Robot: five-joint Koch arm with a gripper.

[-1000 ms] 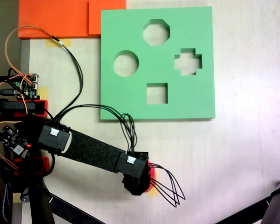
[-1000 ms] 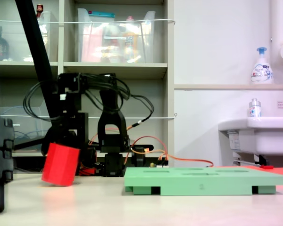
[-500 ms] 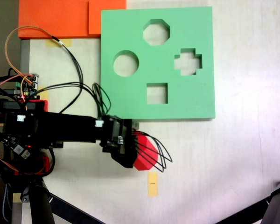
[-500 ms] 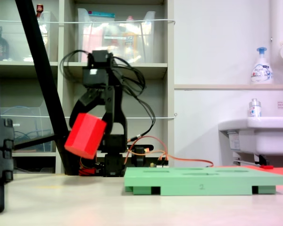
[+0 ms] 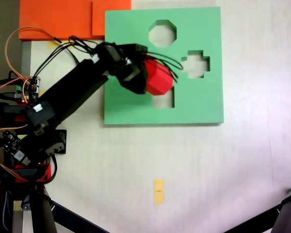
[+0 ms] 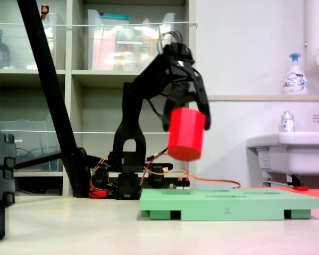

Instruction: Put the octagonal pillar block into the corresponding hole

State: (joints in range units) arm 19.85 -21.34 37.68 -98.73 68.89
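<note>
Red foam, the octagonal pillar block [image 6: 186,133], sits clamped in my claw [image 6: 187,118], now swung from the counter's lower middle to hang above the green board [image 5: 203,104]. The corresponding hole [image 5: 162,33], at upper centre, is empty; I judge alignment comes next.

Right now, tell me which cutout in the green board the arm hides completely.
The round cutout: the gripper and red block cover it, while the octagonal cutout, cross and part of the square show.
</note>
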